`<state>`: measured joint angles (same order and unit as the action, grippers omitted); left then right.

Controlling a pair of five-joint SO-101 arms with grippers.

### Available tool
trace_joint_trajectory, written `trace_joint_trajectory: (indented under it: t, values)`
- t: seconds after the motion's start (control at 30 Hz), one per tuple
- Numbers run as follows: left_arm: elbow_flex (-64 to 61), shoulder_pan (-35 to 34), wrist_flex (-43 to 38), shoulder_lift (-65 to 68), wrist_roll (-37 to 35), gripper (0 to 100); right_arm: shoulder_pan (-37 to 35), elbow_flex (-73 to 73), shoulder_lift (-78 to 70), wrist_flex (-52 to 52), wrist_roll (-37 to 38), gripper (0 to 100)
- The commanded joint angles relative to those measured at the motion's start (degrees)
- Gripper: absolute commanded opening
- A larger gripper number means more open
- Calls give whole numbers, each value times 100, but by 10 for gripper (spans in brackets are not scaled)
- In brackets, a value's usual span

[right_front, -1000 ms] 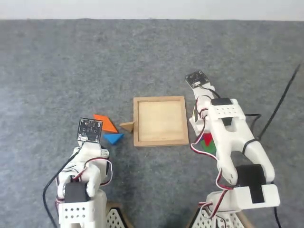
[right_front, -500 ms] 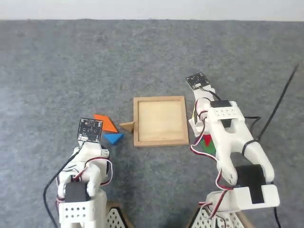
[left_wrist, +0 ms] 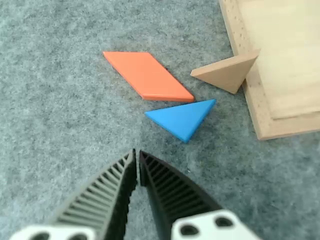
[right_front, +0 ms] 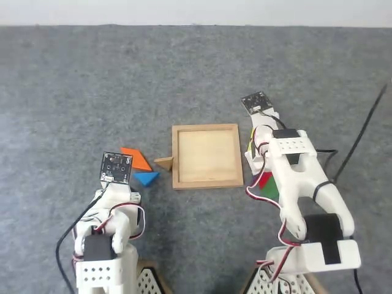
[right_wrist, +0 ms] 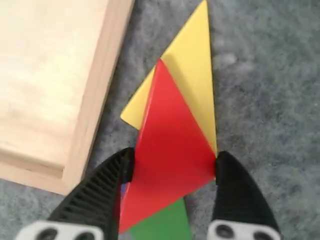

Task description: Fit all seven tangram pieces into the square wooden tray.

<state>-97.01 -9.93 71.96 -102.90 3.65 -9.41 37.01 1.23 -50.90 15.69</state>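
Right of the tray, right hand (right_wrist: 173, 157) pinches red triangle (right_wrist: 170, 130) by its slanted edges over yellow triangle (right_wrist: 197, 65) and green piece (right_wrist: 165, 225); it may squirt out or drag them. Left hand (left_wrist: 137, 155) closed, near blue triangle (left_wrist: 182, 117). Wooden tray (right_front: 206, 182) beyond, no piece in it yet.

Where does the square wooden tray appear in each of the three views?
High view: wooden tray at centre, between the two arms.
Left wrist view: its edge, with the tan triangle touching the rim.
Right wrist view: its corner beside the yellow triangle.
Shared landmark: the grey carpet beneath.
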Motion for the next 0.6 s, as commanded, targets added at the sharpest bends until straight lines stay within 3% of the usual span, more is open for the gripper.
trace_joint_trajectory:
  t: [0.0, 0.43, 0.57]
  values:
    - [48, -35, 35, -114, -53, 14, 22, 18, 48, 4, -70, 102]
    - [48, -35, 35, -114, -53, 14, 31, -316, 101, -295, -79, 100]
    - [48, -35, 35, -114, -53, 14, 224, -193, 752, -479, -211, 64]
